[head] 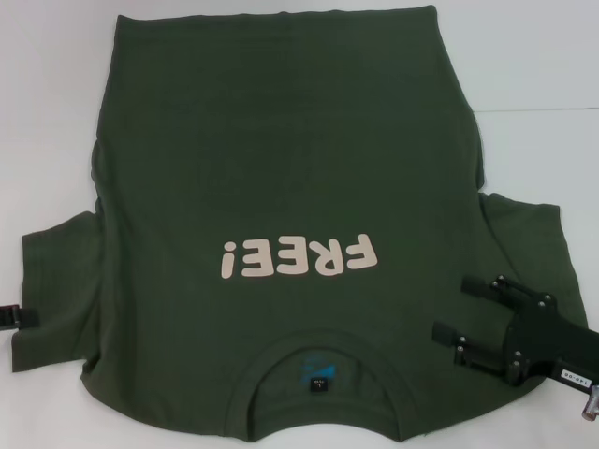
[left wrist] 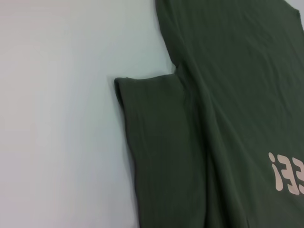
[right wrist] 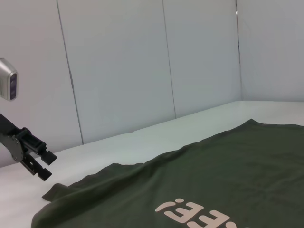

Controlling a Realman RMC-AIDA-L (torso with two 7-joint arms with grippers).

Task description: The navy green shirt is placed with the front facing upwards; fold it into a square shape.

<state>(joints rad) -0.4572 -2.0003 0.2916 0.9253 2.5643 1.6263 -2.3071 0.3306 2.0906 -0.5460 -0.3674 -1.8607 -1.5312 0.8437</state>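
Surface (head: 56, 75) white, carries navy green shirt (head: 281, 159) spread flat, front up, "FREE!" lettering (head: 298, 256) showing. No fold made yet; sleeves, sides, hem all left to fold. Long axis runs near-to-far: collar (head: 323, 360) toward robot, hem far. Right gripper (head: 463, 313) released, fingers spread, over shirt's right shoulder area. Left gripper (head: 21, 318) at left sleeve edge; gripper open.

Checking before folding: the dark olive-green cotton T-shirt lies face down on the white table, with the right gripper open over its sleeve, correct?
Not quite: the dark olive-green cotton T-shirt lies face up. The head view shows its cream FREE! lettering. The right gripper is open over its sleeve.
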